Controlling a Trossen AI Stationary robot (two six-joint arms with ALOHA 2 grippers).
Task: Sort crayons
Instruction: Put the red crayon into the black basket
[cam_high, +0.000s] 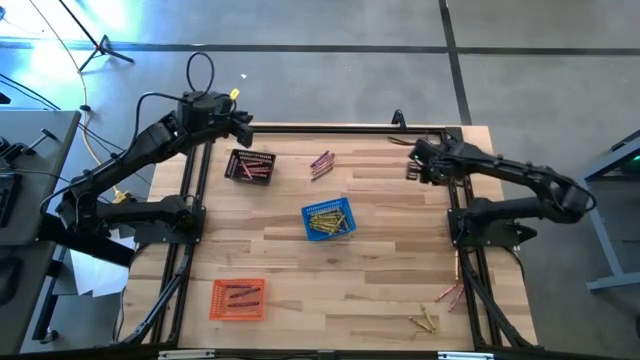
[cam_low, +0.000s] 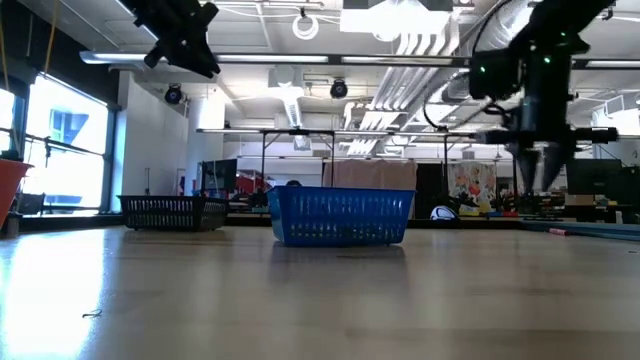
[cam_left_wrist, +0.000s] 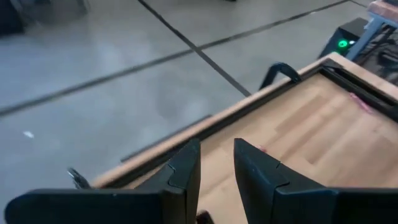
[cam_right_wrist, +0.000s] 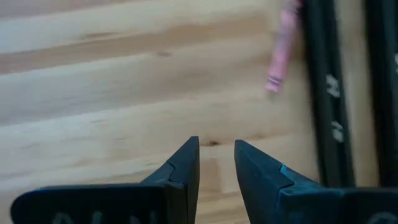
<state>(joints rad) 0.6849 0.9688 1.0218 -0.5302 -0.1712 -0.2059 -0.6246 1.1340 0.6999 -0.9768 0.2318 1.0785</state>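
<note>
Red-pink crayons (cam_high: 321, 163) lie loose on the table at the far middle. More loose crayons (cam_high: 428, 321) lie near the front right corner. Yellow-gold crayons fill the blue basket (cam_high: 328, 221). Red-pink ones lie in the black basket (cam_high: 250, 166), and a few dark ones in the orange basket (cam_high: 238, 298). My left gripper (cam_high: 243, 122) hangs part open and empty high over the far left corner, just beyond the black basket. My right gripper (cam_high: 412, 165) points down over the far right of the table, part open and empty. A pink crayon (cam_right_wrist: 278, 56) lies on the wood beside the black rail.
A black frame rail (cam_high: 340, 129) runs along the far edge, and side rails (cam_high: 455, 215) run down both sides. Bare wood lies between the blue basket and the orange basket. In the low view the blue basket (cam_low: 340, 215) stands mid-table and the black basket (cam_low: 172, 212) stands farther left.
</note>
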